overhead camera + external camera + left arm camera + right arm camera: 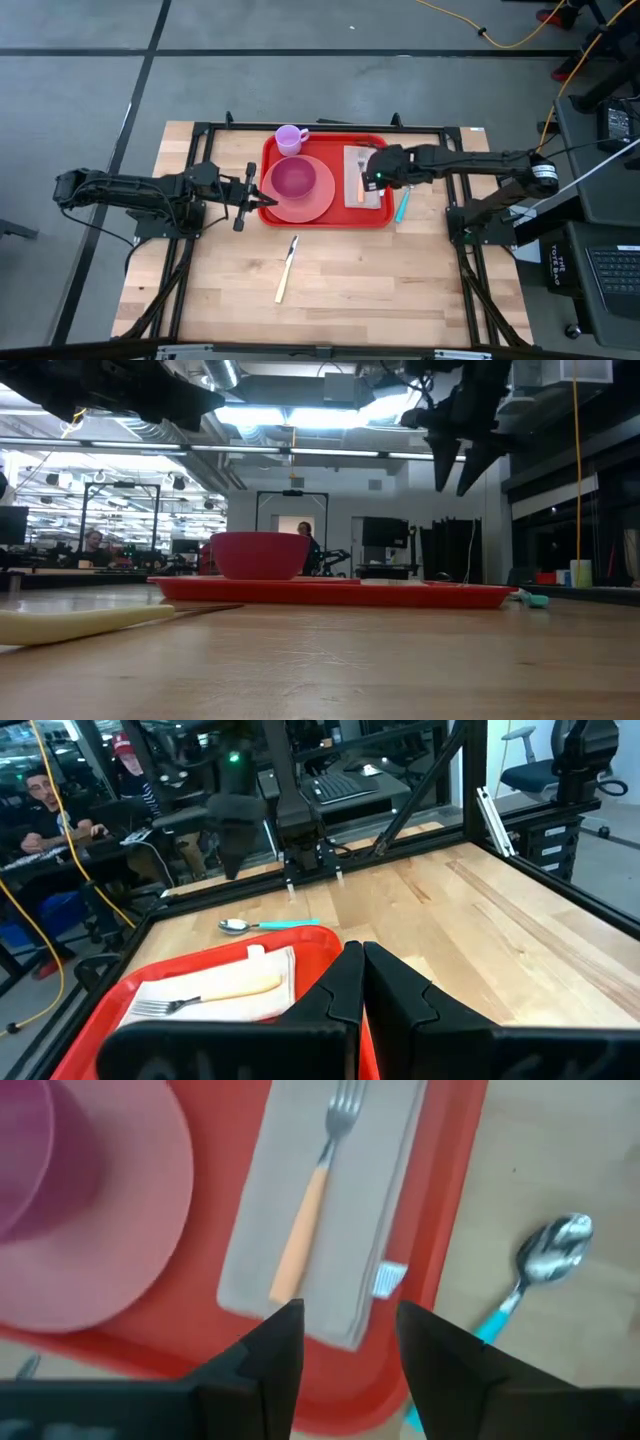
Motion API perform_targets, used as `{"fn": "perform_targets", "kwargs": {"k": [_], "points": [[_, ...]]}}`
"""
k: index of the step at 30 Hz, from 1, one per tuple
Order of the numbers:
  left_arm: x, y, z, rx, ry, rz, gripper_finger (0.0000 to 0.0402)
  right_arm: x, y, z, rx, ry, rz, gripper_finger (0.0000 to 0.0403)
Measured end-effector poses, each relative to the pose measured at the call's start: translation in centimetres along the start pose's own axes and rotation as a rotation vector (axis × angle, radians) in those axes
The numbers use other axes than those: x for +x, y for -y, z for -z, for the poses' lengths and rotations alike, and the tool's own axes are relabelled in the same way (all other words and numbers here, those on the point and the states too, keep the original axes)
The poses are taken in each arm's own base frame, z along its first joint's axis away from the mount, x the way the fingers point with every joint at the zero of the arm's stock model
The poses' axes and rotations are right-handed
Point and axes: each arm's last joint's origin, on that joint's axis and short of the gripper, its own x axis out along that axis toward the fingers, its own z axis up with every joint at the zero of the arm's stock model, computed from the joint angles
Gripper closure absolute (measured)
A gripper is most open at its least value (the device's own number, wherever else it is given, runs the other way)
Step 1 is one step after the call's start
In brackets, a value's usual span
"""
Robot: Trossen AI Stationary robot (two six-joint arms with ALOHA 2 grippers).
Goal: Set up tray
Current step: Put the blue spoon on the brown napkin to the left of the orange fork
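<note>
The red tray [325,218] lies flat at the table's middle. On it stand a pink plate [318,200] with a magenta bowl [292,178] and a lilac cup [290,138]. At the tray's right side a pale napkin [345,1230] lies flat, with an orange-handled fork [310,1200] on it. My right gripper [350,1315] hangs open well above the napkin, pointing down, with nothing between its fingers. My left gripper [358,952] is shut and hovers level over the tray's left rim [266,190], holding nothing.
A teal-handled spoon [540,1265] lies on the wood just right of the tray. A cream-handled knife [288,268] lies near the table's front middle. A black frame [200,130] runs round the table. People sit in the room beyond.
</note>
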Motion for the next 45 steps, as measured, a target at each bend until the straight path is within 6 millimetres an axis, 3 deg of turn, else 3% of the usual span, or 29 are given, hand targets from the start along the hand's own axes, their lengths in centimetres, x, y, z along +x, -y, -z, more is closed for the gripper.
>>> {"fn": "perform_targets", "kwargs": {"k": [7,15,30,35,41,45], "points": [[0.0,0.0,0.0,0.000,0.000,0.000,0.0398,-1.0,-0.3,2.8,-0.015,-0.022,0.031,0.0240],[0.0,0.0,0.0,0.000,0.000,0.000,0.0398,-2.1,1.0,5.3,0.164,-0.025,0.191,0.0240],[0.0,0.0,0.0,-0.082,0.000,0.000,0.0398,-1.9,1.7,5.0,0.348,0.000,0.260,0.0240],[0.0,0.2,0.3,-0.131,-0.026,0.038,0.0398,0.0,2.2,5.5,0.391,-0.048,0.283,0.0240],[0.0,0.5,0.4,-0.038,-0.023,0.142,0.0398,3.8,3.1,7.1,0.401,-0.085,0.257,0.0240],[0.0,0.5,0.4,-0.127,-0.027,0.141,0.0398,5.9,4.1,7.7,0.400,-0.113,0.254,0.0240]]}}
